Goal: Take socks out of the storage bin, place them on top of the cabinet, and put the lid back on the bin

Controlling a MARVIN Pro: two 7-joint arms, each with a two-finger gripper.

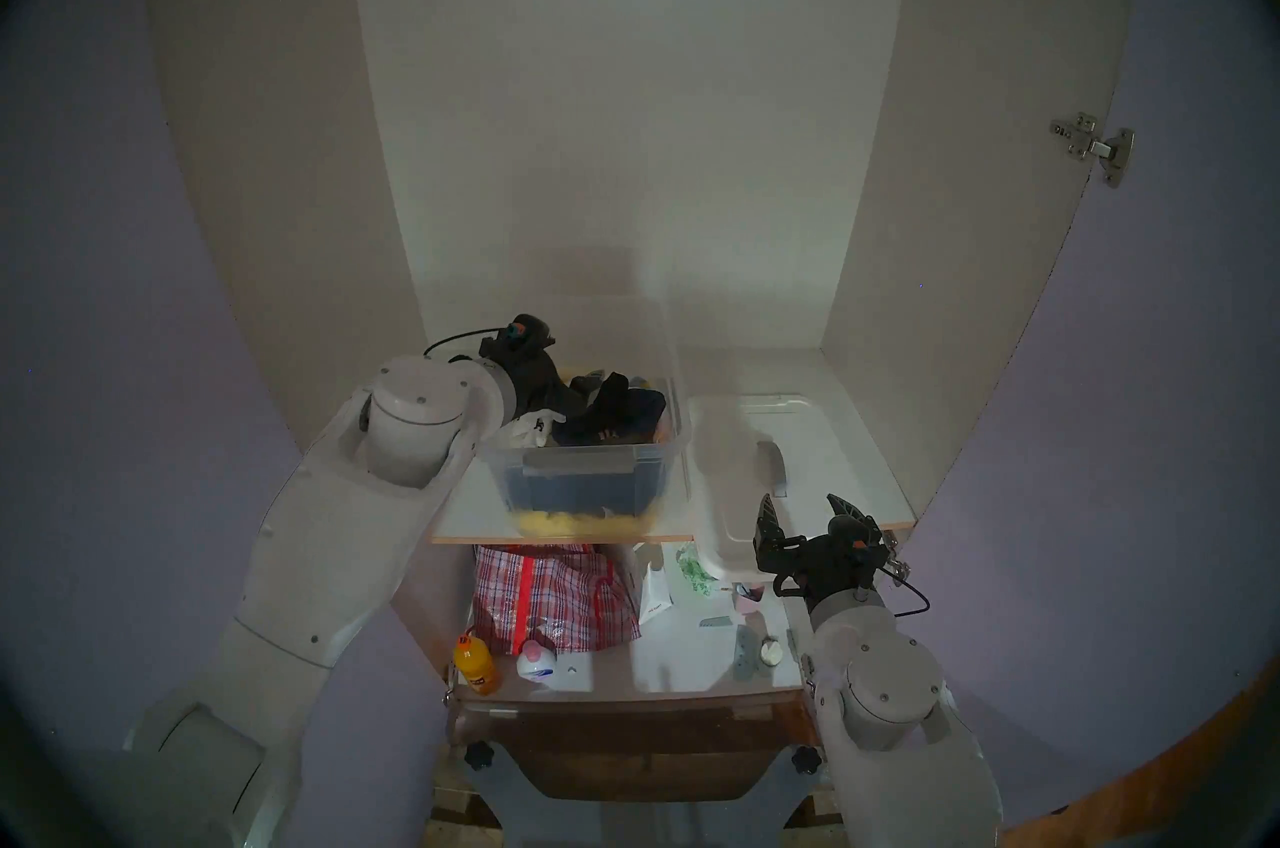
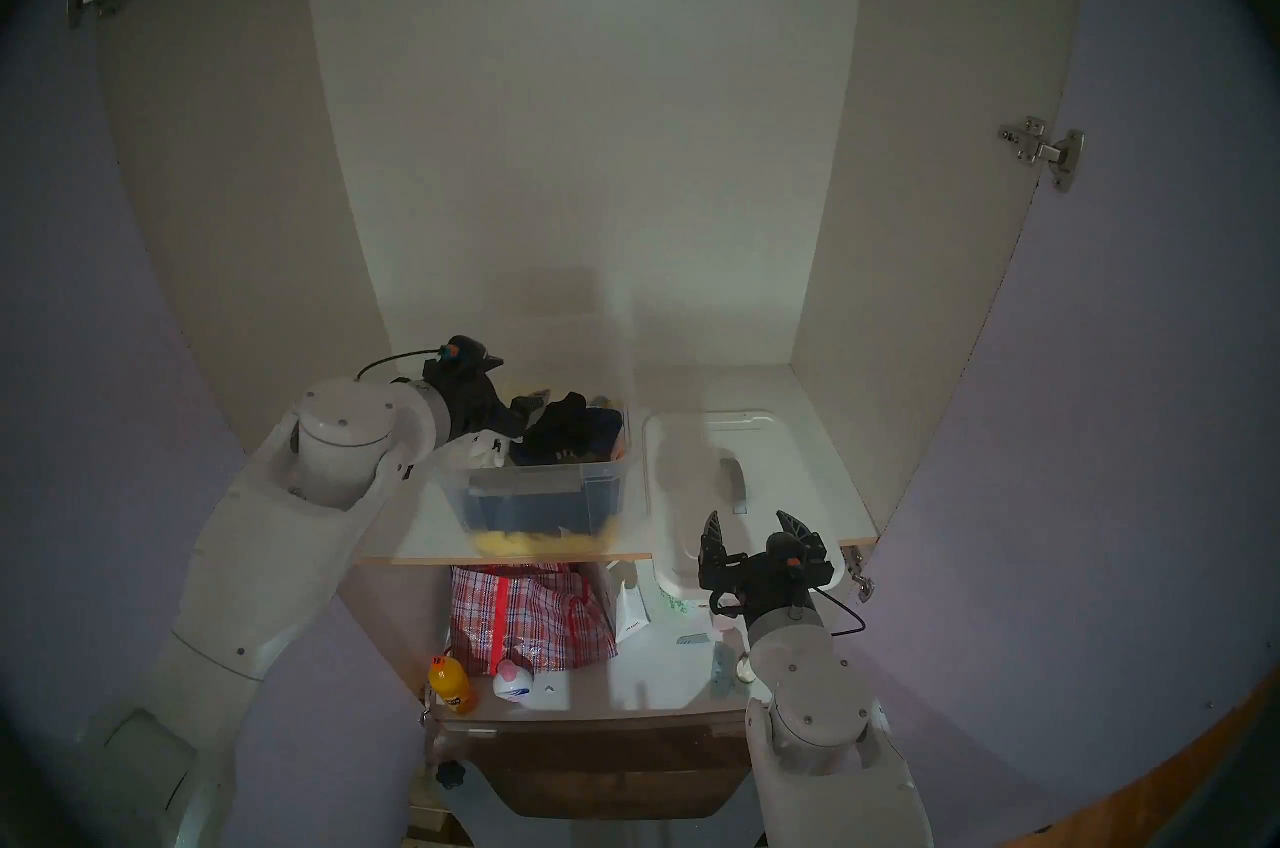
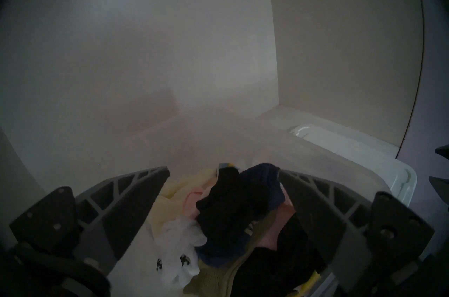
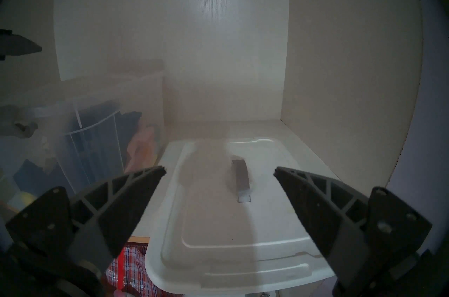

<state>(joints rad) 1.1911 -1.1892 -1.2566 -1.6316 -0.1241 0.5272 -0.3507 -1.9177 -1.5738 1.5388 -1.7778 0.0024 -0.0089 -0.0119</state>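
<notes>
Inside the white-panelled cabinet (image 1: pixel 623 133), a flat white shelf board (image 1: pixel 852 472) with a tan front edge carries the clear storage bin (image 1: pixel 589 472), and the white lid (image 1: pixel 748 458) lies flat beside it, off the bin.

The left end effector (image 3: pixel 223 182) hangs over the open bin with its jaws spread wide and empty. The black socks (image 3: pixel 228 206) sit on top of the pile, directly between and just below its fingertips; white socks (image 3: pixel 179 255) lie nearer its left finger, and a navy piece lies under the black bundle.

The step in hand looks like the grasp. It will likely go best if the left end effector drops straight onto the black bundle's crest and closes only there, so the neighbouring white or navy fabric is not caught.

The right end effector (image 4: pixel 220 171) waits with jaws spread and empty, the lid's grey handle (image 4: pixel 240 177) just ahead of it.
</notes>
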